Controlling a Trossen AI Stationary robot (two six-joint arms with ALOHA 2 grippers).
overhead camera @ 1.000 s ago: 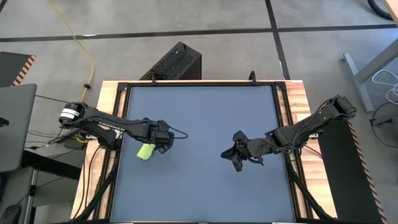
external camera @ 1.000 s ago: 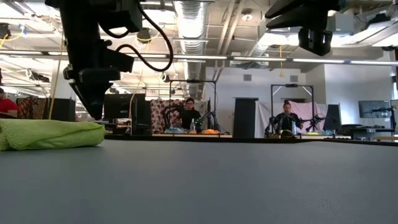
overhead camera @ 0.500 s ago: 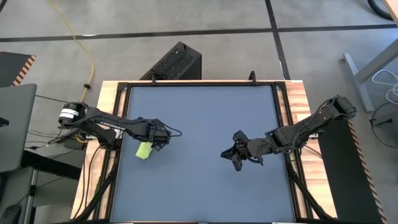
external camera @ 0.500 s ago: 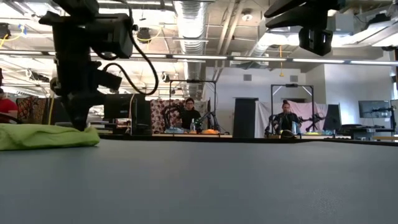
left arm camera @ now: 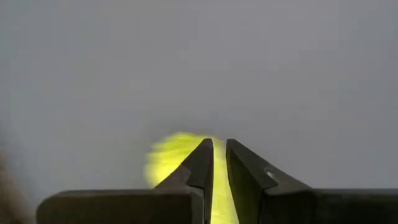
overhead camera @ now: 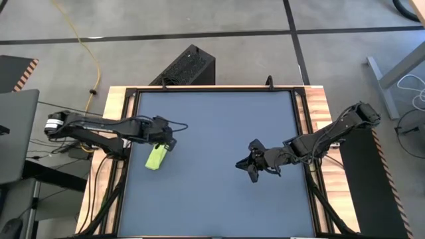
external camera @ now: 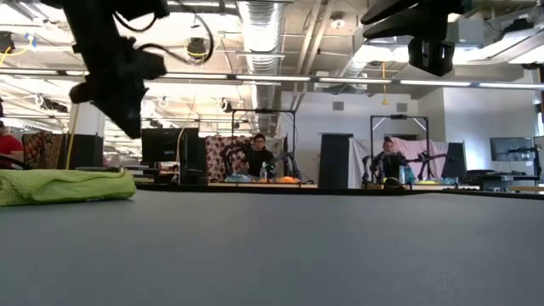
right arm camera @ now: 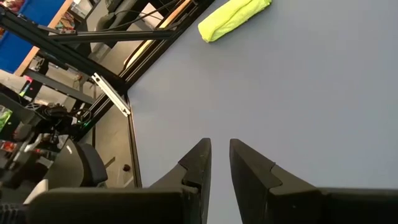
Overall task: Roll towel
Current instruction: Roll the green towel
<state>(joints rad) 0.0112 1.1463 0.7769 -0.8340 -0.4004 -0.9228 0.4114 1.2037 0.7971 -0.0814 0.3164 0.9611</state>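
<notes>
The lime-green towel [overhead camera: 156, 157] lies rolled into a short thick roll on the dark blue-grey mat [overhead camera: 219, 113] near its left edge. It also shows in the low view [external camera: 64, 185], the left wrist view [left arm camera: 166, 160] and the right wrist view [right arm camera: 235, 17]. My left gripper [overhead camera: 164, 141] hangs shut just above the roll's far end, clear of it in the low view [external camera: 127, 119]. Its fingertips [left arm camera: 219, 144] point down at the roll. My right gripper [overhead camera: 252, 170] hovers part open and empty over the mat's right half [right arm camera: 219, 144].
Wooden table borders [overhead camera: 317, 119] and a black frame run along the mat's sides. A black box [overhead camera: 186, 66] stands on the floor beyond the far edge. People sit at benches far behind the table [external camera: 257, 157]. Bare mat lies between the two grippers.
My left gripper went down onto the top of the rolled towel, then rose clear of it and drew back a little toward the table's left and far edges. The towel stays rolled in about the same place.
</notes>
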